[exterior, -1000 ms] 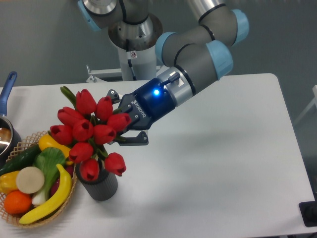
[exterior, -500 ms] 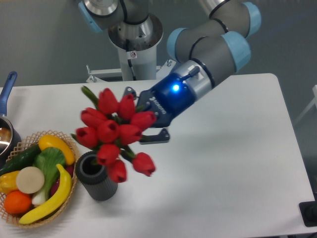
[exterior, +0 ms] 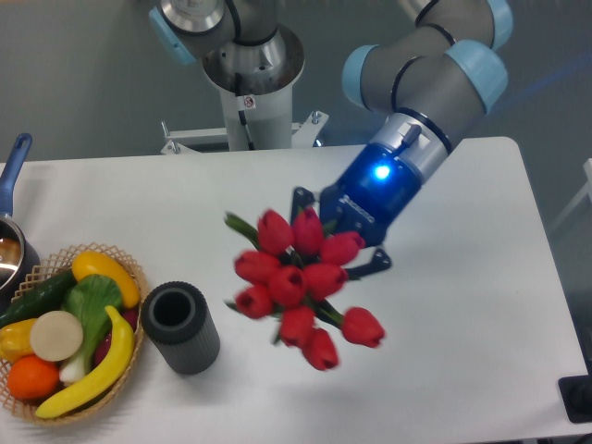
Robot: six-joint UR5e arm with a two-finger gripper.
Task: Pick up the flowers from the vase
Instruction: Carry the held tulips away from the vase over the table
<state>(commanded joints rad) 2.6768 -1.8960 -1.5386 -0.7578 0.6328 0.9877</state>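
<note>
Surface: we record a white table [exterior: 444, 370] filling most of the frame, with a rounded far right corner, set against a plain grey-blue wall. The arm's grey pedestal [exterior: 250, 83] stands at the table's far edge, upper centre-left. A small dark object [exterior: 578, 398] sits at the lower right frame edge; we cannot tell what it is.

Other items, left side: a wicker basket [exterior: 129, 365] of coloured fruit and vegetables at the lower left, and a metal pot with a blue handle [exterior: 14, 166] cut off by the left edge.

The vase [exterior: 180, 326]: a short dark grey cylinder with ribbed sides and a thick round rim, upright on the table just right of the basket, its mouth open and dark inside.

The flowers [exterior: 296, 282]: a bunch of red tulip buds with green stems and leaves, slightly blurred. We note them in the air at frame centre, right of the vase and clear of it, buds fanned toward the lower left.

The gripper [exterior: 347, 236]: a blue body with a lit blue lamp, right of centre, angled down-left. Its dark fingers [exterior: 370, 265] are drawn in around the stem end of the bunch, clamping it; the contact itself is largely hidden behind the buds.
</note>
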